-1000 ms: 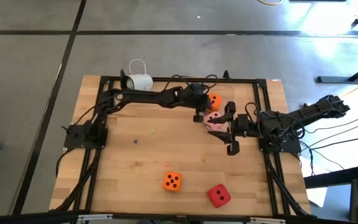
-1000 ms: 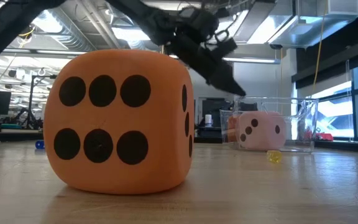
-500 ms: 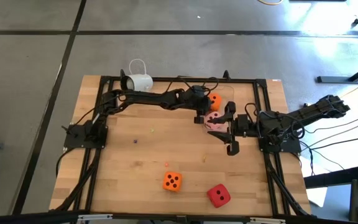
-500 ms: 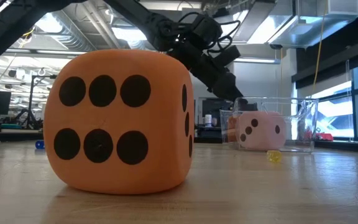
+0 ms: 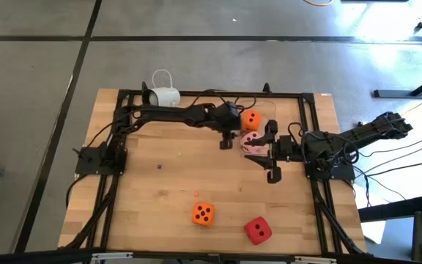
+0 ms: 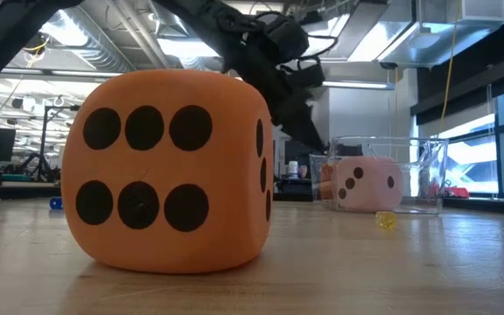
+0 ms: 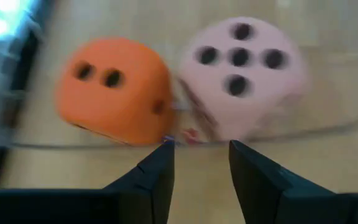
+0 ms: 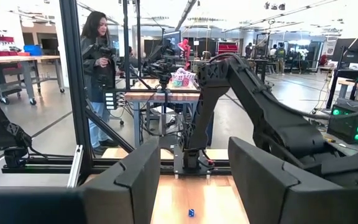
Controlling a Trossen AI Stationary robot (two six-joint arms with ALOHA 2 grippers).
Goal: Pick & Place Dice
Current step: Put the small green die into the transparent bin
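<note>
Dice: four are seen on the table (image 5: 145, 198) in the high view, two orange, one pink, one red.
Far orange die (image 5: 251, 119): it is seen toward the far edge, inside a clear box (image 6: 390, 175), with the pink die (image 5: 253, 141) just beside it; in the left wrist view the two (image 7: 114, 90) (image 7: 244, 68) are touching or very nearly so, two pips showing on the orange and five on the pink.
Pink die, low view (image 6: 364, 184): it is viewed through the clear wall, three pips facing the camera.
Near orange die (image 5: 203, 213): it is set toward the near edge, and in the low view (image 6: 169, 171) it fills the foreground with six pips showing.
Red die (image 5: 257, 230): it is placed just right of the near orange one, apart from it.
Left gripper (image 5: 227, 139): it is held low beside the box, just left of the two boxed dice; its fingers (image 7: 157, 171) are parted by a narrow gap and nothing is gripped.
Right gripper (image 5: 271, 150): it is parked at the right side near the pink die, fingers (image 8: 138, 177) part open, nothing held.
Mug (image 5: 164, 96): a white mug is seen at the far edge.
Background: a person (image 8: 98, 68) is seen standing beyond the table in the right wrist view.
</note>
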